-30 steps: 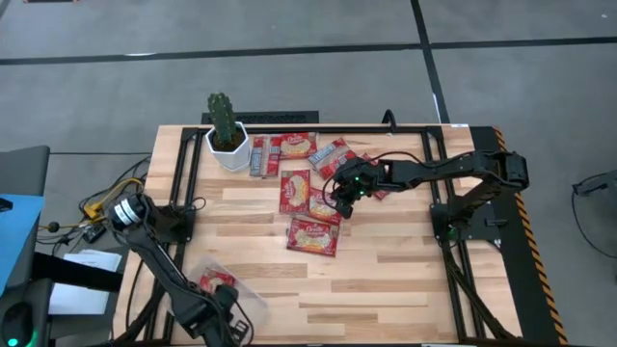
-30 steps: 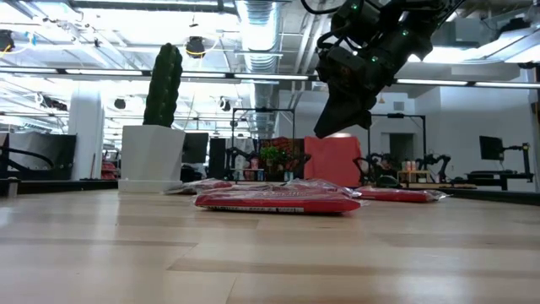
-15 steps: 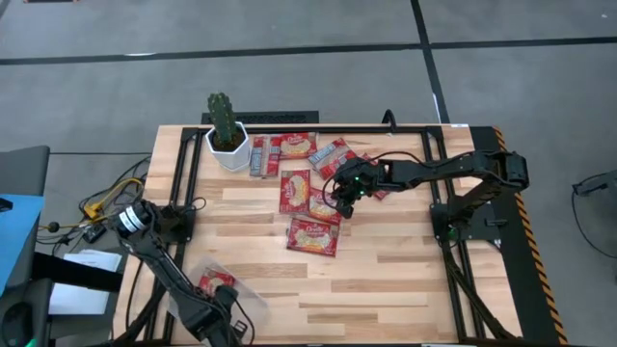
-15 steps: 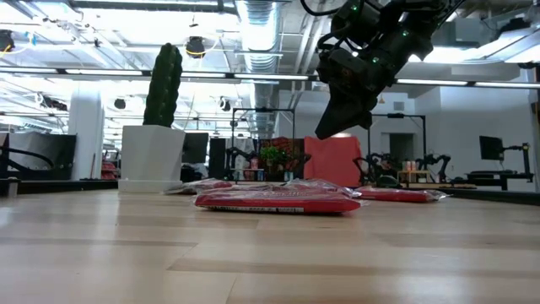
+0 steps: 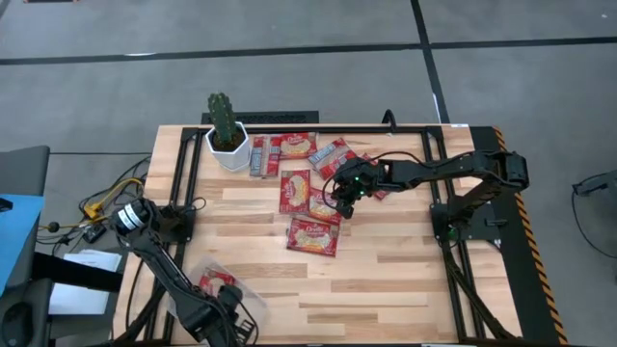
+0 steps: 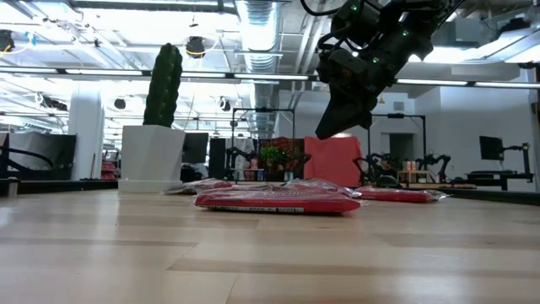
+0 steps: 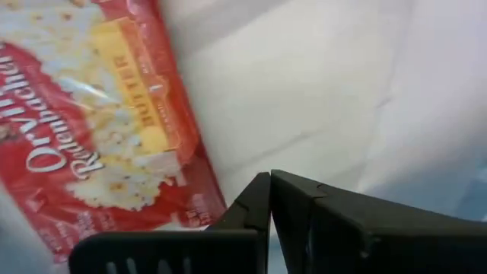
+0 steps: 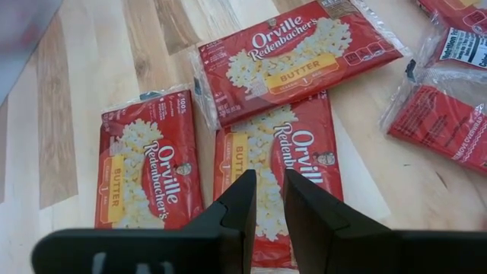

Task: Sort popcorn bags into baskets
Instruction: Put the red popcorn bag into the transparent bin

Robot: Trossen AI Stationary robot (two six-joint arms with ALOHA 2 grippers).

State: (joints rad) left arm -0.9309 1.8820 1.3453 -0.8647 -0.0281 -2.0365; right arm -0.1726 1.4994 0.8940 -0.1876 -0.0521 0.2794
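one popcorn bag (image 5: 218, 282) inside clear basket (image 5: 253, 299), well nearer than cactus pot (image 5: 228, 146); left gripper (image 5: 231, 326) clenched over it, empty. six or seven loose bags (image 5: 313, 235) beside pot. right gripper (image 5: 343, 205) above them, fingers slightly apart, grasping nothing. wooden table (image 5: 386, 280), grey floor (image 5: 289, 87); lit room behind.

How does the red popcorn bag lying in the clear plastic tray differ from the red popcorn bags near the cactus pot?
The red popcorn bag in the clear plastic tray lies alone; the red popcorn bags near the cactus pot crowd together, some overlapping. The first lies at the left gripper, the others under the right gripper. All lie flat.
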